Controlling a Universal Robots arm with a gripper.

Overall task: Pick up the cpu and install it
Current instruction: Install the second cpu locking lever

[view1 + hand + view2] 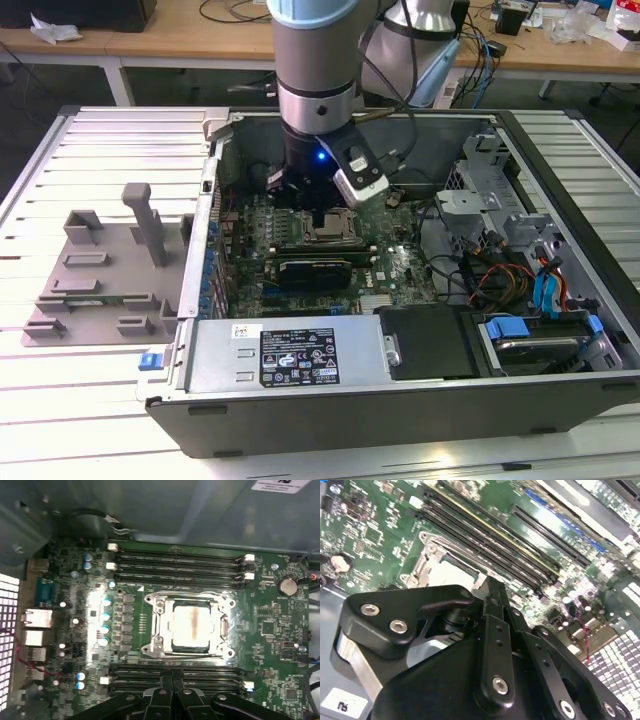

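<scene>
Open computer case (560,390) on a slatted desk (100,390), green circuit board (280,680) inside. Silver cpu (192,626) already seated in its metal socket frame (227,652). Black pincer (172,692) just above, fingers together, empty; latching apparently left.

A pale slatted worktop (120,140) carries two things in the exterior view. An open computer case (400,400) lies on its side, covering the middle and the 3 o'clock part. A grey moulded fixture tray (100,275) rests at 9 o'clock, just beside the case.
</scene>
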